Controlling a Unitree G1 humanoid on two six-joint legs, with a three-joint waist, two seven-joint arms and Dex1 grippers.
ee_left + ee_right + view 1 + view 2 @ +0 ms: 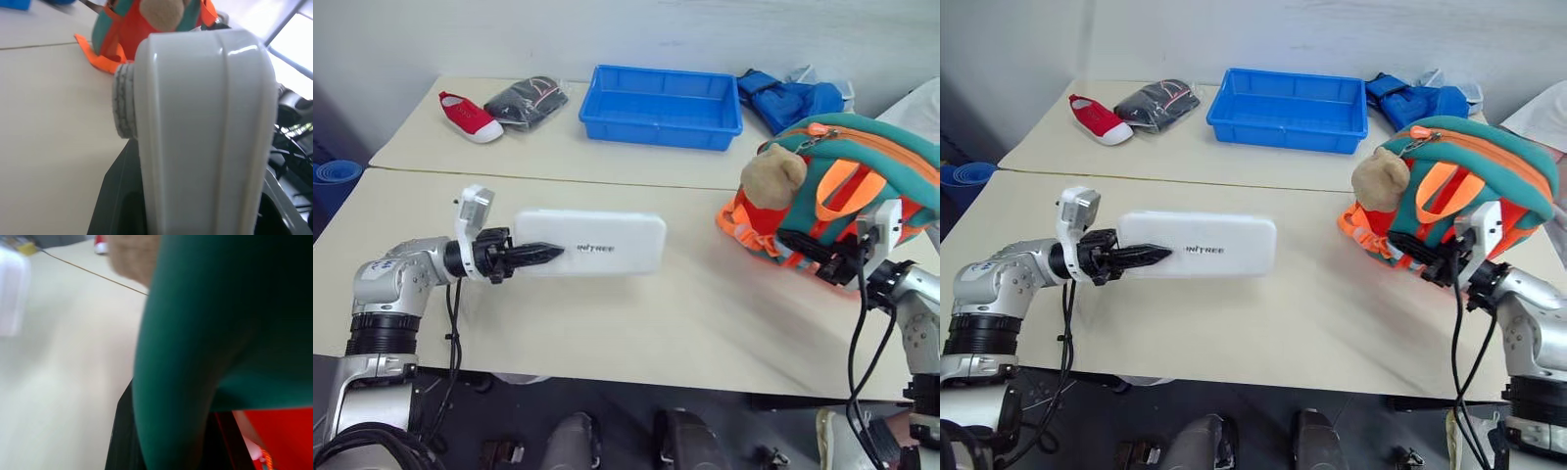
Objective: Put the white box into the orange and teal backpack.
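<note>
The rounded teal backpack with orange straps [847, 186] sits at the worktop's [636, 323] right edge, its right side cut off. The right gripper [824, 257] pinches its fabric. The flat white rectangular box [597, 243] is clamped end-on by the left gripper [536, 255] mid-worktop.

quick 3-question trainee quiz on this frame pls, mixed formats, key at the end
1. True or false: the white box lies inside the blue tray.
2. Which end effector holds the white box?
A) left end effector
B) right end effector
C) neither
3. Fill in: the right end effector is at the front of the orange and teal ____.

Key:
1. False; the box is held out above the table, and the tray sits at the far side.
2. A
3. backpack
</note>
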